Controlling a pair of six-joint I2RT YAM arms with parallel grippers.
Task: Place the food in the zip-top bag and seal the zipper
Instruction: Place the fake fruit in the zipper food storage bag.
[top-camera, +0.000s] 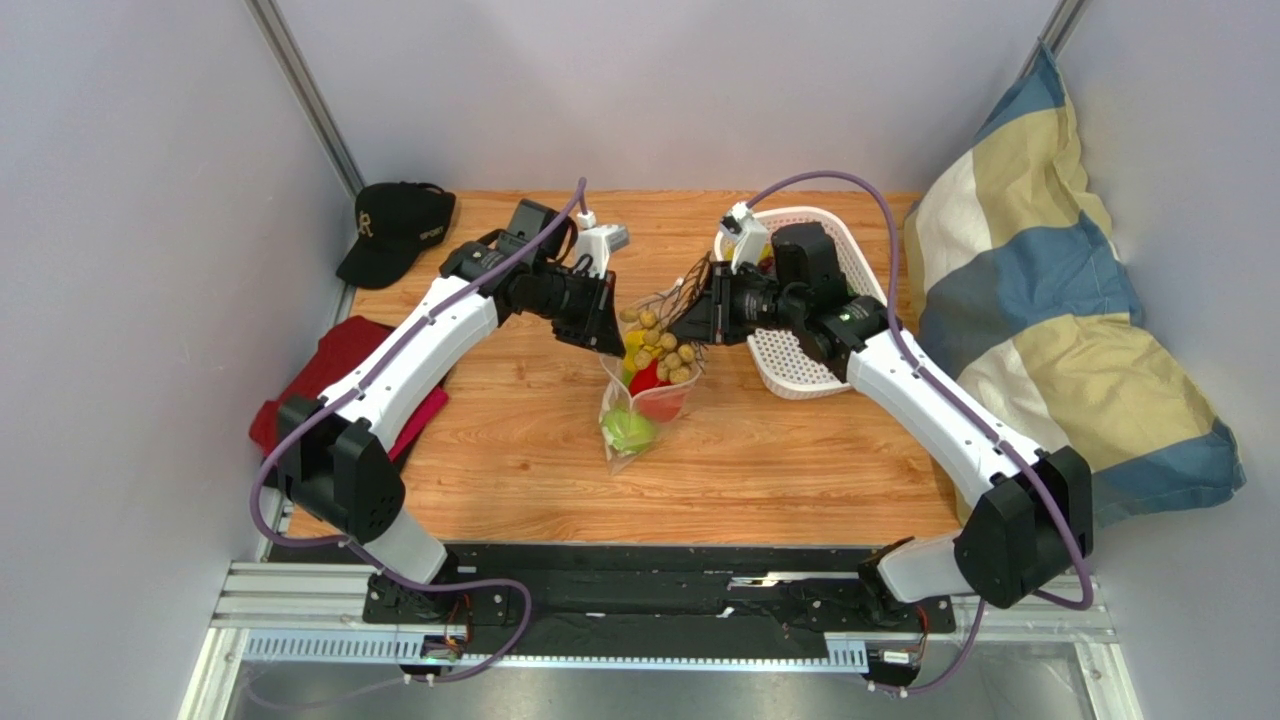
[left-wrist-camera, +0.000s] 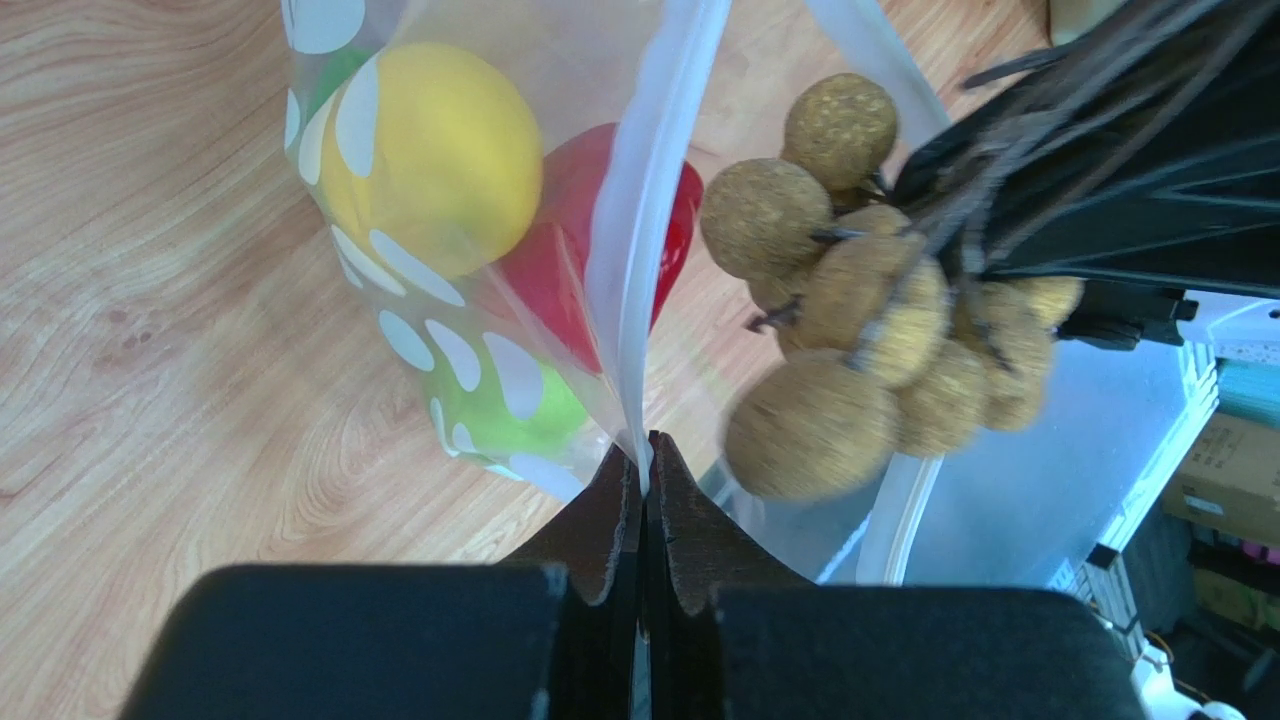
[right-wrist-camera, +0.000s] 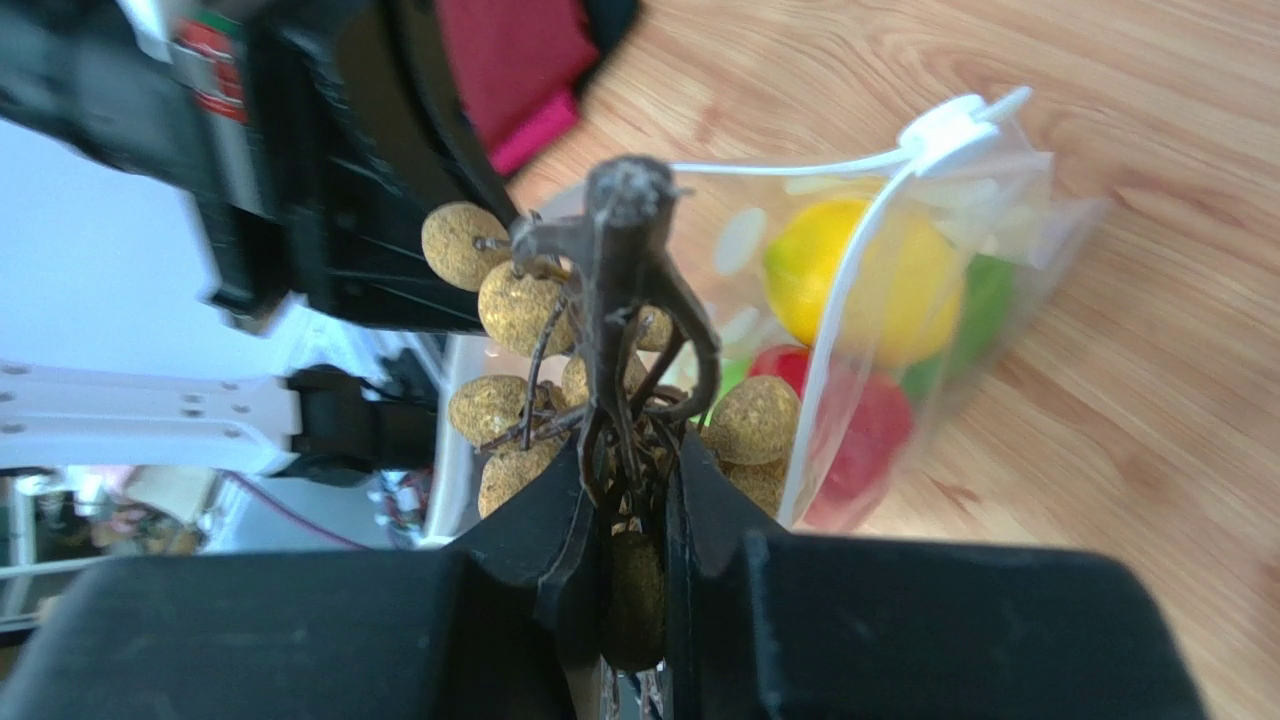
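Bag (left-wrist-camera: 451, 360) clear, dotted; bunch (left-wrist-camera: 842, 300) tan

Zip-top bag (top-camera: 649, 398) hung over tabletop (top-camera: 781, 465) centre, lemon (left-wrist-camera: 451, 158) and pepper (left-wrist-camera: 549, 285) inside, fruit bunch (top-camera: 663, 348) at its mouth; basket (top-camera: 789, 372) right, cap (top-camera: 394, 228) and cloth (top-camera: 338, 368) left.

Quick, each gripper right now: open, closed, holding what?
Left gripper: closed on the rim of the zip-top bag.
Right gripper: closed on the stem of the brown fruit bunch.

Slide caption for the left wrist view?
Left gripper shut on the zip-top bag rim; brown fruit bunch hangs at its mouth.
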